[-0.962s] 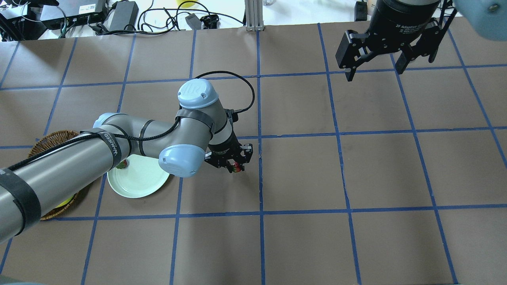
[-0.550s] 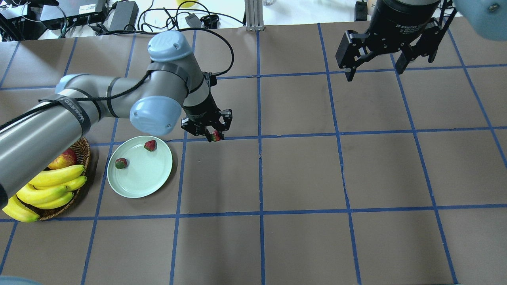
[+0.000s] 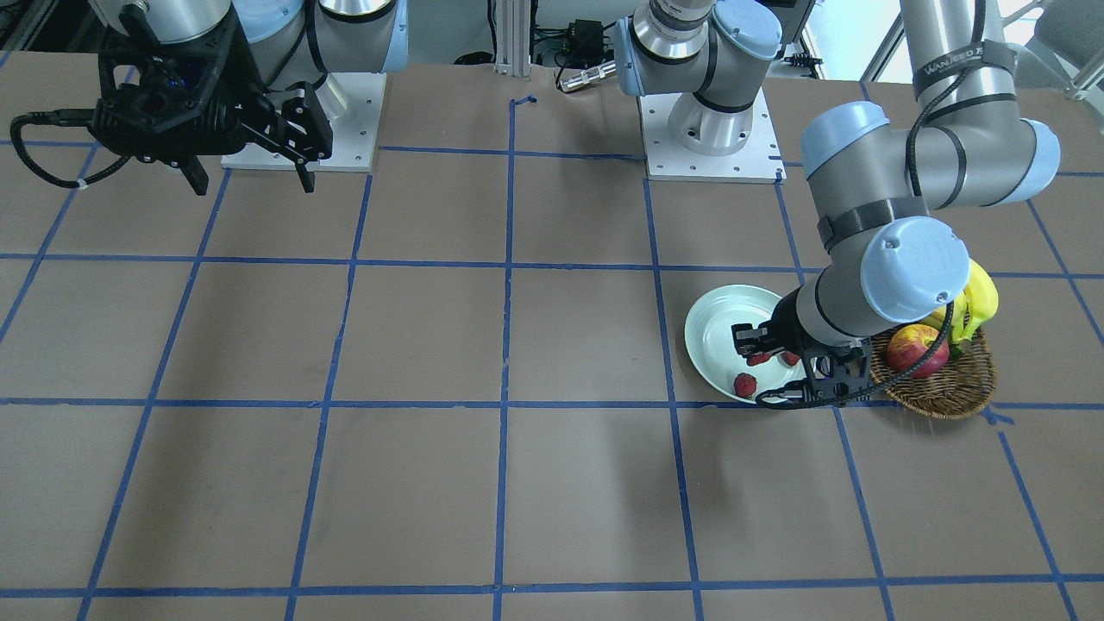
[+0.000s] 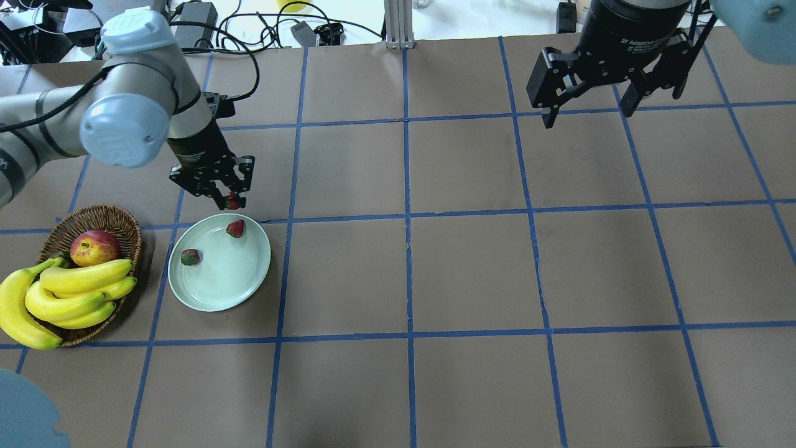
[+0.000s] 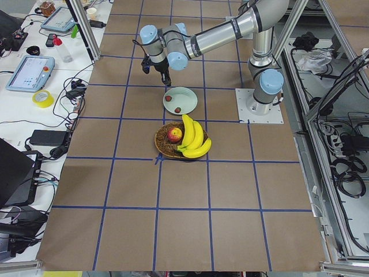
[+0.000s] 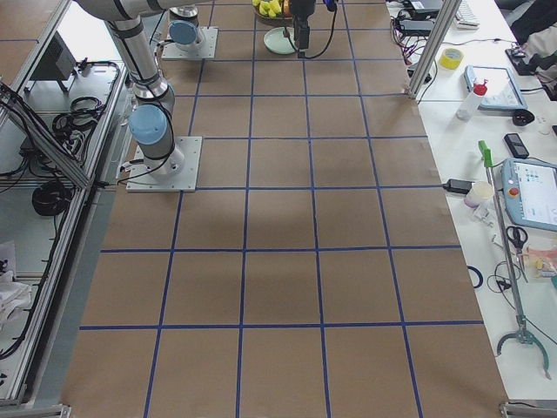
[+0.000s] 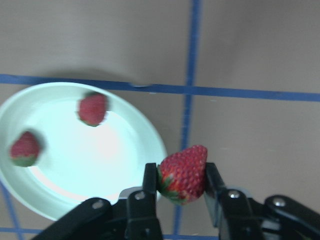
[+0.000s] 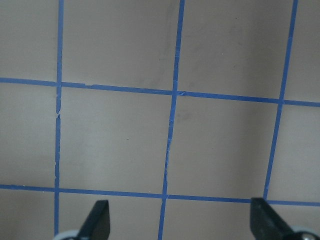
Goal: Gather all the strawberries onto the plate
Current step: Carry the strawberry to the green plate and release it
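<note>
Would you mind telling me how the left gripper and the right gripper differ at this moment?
The left gripper is shut on a strawberry; the right gripper is open and holds nothing. The left gripper hangs by the rim of the plate; the right gripper hangs over the taped table, well away from the plate. Both are black, two-fingered and point downward.

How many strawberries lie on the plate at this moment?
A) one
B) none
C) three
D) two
D: one strawberry and a second strawberry lie on the plate, while the third strawberry is held in the left end effector.
</note>
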`<state>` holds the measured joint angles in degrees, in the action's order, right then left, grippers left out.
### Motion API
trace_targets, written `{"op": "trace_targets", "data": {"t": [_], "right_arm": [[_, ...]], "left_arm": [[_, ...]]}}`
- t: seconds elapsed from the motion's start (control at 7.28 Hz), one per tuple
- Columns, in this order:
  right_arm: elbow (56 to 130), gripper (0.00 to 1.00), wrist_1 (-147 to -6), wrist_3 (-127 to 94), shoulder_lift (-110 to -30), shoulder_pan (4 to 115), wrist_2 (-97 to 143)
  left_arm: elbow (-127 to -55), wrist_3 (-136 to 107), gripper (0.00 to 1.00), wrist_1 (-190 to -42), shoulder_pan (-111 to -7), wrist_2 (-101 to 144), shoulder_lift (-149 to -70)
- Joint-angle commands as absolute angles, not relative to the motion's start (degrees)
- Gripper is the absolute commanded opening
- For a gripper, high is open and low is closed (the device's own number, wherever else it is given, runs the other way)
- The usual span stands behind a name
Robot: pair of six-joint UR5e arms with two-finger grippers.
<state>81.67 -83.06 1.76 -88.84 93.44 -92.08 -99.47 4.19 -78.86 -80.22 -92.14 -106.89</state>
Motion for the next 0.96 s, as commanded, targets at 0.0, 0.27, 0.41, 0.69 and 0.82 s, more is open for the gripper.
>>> {"op": "trace_targets", "data": {"t": [0.0,0.27,0.41,0.69,0.82], "right_arm": [[81.65,1.00,-82.97,1.76,-88.94,93.52,-92.11],[81.83,1.00,-82.97,1.76,-88.86,93.52,-92.20],[81.83,1.00,-82.97,1.76,-88.86,93.52,-92.02],[81.83,1.00,-82.97,1.76,-88.86,93.52,-92.20],[81.83,1.00,-82.97,1.76,-88.77,93.52,-92.20]], "left_arm": [[-106.05,6.32,0.00,-77.01,-77.87,-92.81,-107.05],[-107.32,6.50,0.99,-76.03,-77.87,-93.34,-107.05],[-106.88,6.68,1.00,-75.85,-77.87,-93.51,-106.62],[-101.03,6.06,1.00,-75.67,-77.96,-94.47,-105.83],[-96.38,6.06,1.00,-78.55,-79.18,-96.83,-104.52]]}}
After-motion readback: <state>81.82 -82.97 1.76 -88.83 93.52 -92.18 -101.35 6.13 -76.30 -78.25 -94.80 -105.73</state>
